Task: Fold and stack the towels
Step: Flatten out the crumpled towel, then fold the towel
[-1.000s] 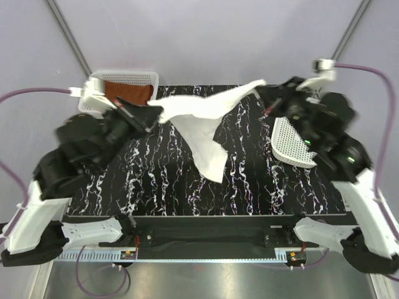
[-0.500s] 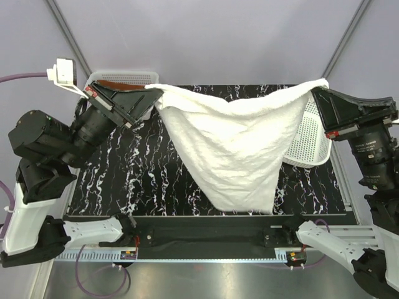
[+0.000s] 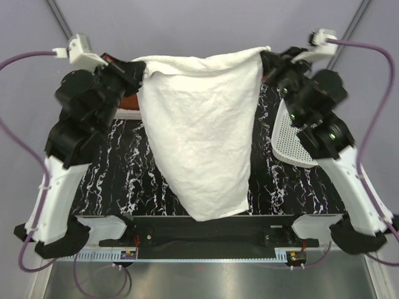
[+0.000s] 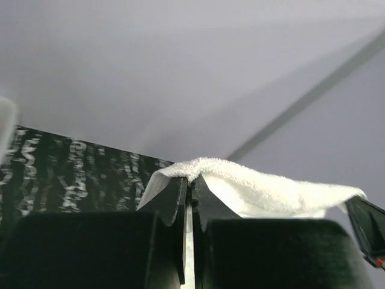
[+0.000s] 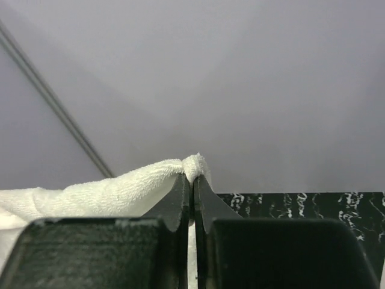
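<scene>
Left pincer (image 3: 141,68) is clamped shut on one top corner of the white towel (image 3: 199,137), high above the far-left edge of the table (image 3: 100,187); right pincer (image 3: 265,57) is pinched tight on the other top corner, high above the table's far-right edge; each wrist view shows terry cloth bulging just past the closed tips, so both bites look shallow. Between them the towel hangs as a spread sheet, its top hem nearly taut, narrowing to a rounded tail over the table's near edge; whether that tail touches the table I cannot tell. At the table's right side a white mesh basket (image 3: 290,143) stands tilted, just beside the cloth's right edge; a sliver of rust-brown cloth (image 3: 129,101) shows at the table's far-left corner, behind the left arm; no pink towel is in view.

By my judgement the step in hand is laying the towel flat on the table for its first fold. To do it well, hold both corners level and evenly spread so the hem stays straight; lower the two arms together; let the tail land first on the table's middle, then draw the hem away from it so the cloth unrolls without creases; steer the right edge clear of the basket; avoid pulling the corners further apart, since such shallow bites could slip.
</scene>
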Controlling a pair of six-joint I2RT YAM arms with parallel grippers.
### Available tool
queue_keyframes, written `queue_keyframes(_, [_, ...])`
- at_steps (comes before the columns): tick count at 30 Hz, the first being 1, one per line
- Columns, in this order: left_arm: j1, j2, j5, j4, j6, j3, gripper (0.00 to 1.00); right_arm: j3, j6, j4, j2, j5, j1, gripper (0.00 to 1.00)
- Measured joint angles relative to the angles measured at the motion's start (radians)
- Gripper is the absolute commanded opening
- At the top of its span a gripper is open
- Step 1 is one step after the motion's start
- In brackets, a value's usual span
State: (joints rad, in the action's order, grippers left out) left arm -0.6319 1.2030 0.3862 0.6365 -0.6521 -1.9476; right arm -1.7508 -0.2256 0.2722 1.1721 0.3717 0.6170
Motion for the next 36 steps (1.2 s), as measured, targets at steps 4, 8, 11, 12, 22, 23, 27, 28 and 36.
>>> queue_keyframes(4, [0.221,0.103,-0.170,-0.106,-0.017,0.111,0.00,-0.037,0.058,-0.053,0.225,-0.014,-0.063,0.00])
queue_keyframes(8, [0.392,0.343,-0.402,-0.272,-0.063,0.117,0.00,-0.147,0.061,-0.059,0.502,-0.104,-0.189,0.00])
queue_keyframes(11, [0.468,0.570,-0.535,-0.366,-0.089,0.032,0.00,-0.306,0.055,-0.068,0.723,-0.171,-0.275,0.00])
queue_keyframes(12, [0.489,0.640,-0.581,-0.396,-0.102,0.006,0.00,-0.358,0.051,-0.069,0.790,-0.196,-0.301,0.00])
queue_keyframes(22, [0.585,1.028,-0.889,-0.672,-0.225,-0.106,0.00,-0.581,-0.016,-0.061,1.104,-0.473,-0.445,0.00])
queue_keyframes(23, [0.587,1.035,-0.912,-0.695,-0.230,-0.105,0.00,-0.572,-0.019,-0.068,1.104,-0.493,-0.449,0.00])
queue_keyframes(27, [0.589,1.025,-0.985,-0.784,-0.235,-0.055,0.00,-0.501,-0.043,-0.125,1.101,-0.550,-0.459,0.00])
queue_keyframes(28, [0.589,1.015,-0.997,-0.797,-0.232,-0.028,0.00,-0.462,-0.051,-0.135,1.094,-0.565,-0.461,0.00])
queue_keyframes(36, [0.581,0.901,-1.046,-0.715,-0.160,0.320,0.00,-0.230,-0.085,-0.024,1.069,-0.603,-0.466,0.00])
